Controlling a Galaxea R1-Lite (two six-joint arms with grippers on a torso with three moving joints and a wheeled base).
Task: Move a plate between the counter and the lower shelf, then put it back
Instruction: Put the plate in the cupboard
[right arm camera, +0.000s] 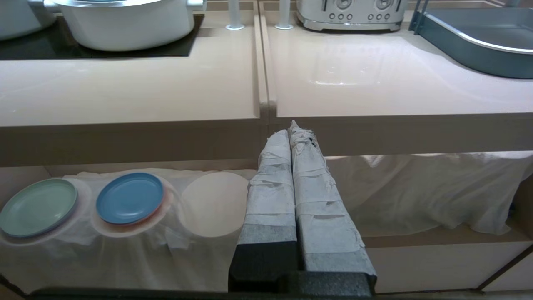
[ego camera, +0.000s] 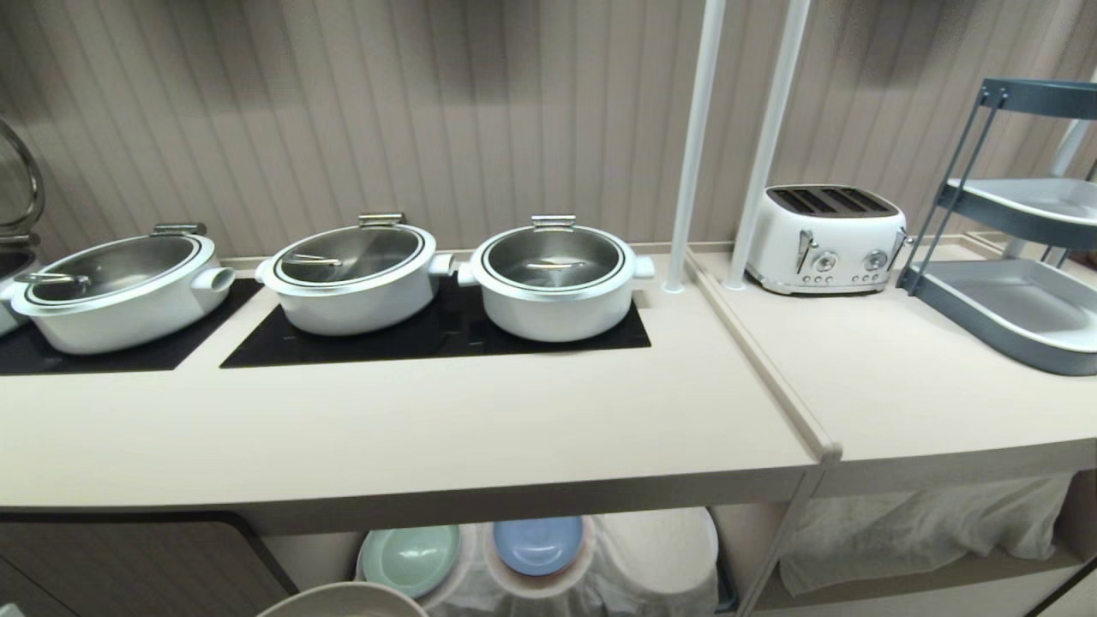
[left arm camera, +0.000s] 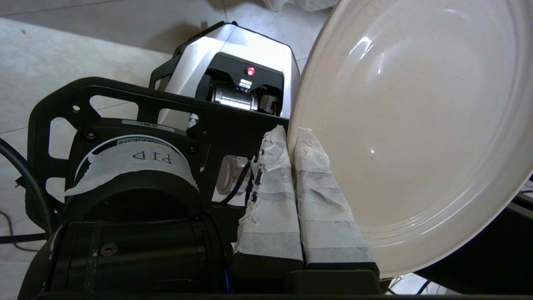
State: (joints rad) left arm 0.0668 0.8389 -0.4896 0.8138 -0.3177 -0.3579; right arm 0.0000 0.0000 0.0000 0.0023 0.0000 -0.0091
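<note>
Pinching the plate (left arm camera: 408,125) by its rim, your left gripper (left arm camera: 291,137) holds something stiff, glossy, breakable; keep it clamped.

three white lidded pots (ego camera: 356,276) on black cooktop panels (ego camera: 428,338) | white toaster (ego camera: 824,237) by two white poles (ego camera: 694,141) | grey-blue tray rack (ego camera: 1011,300) far right | mint-green plate (ego camera: 410,557) beside blue plate (ego camera: 538,543), below

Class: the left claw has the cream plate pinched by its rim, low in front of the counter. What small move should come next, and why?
Probably lift the plate toward the counter. The left claw is shut on its rim, the plate's edge shows below the counter front, and the worktop ahead of the pots is bare.
</note>
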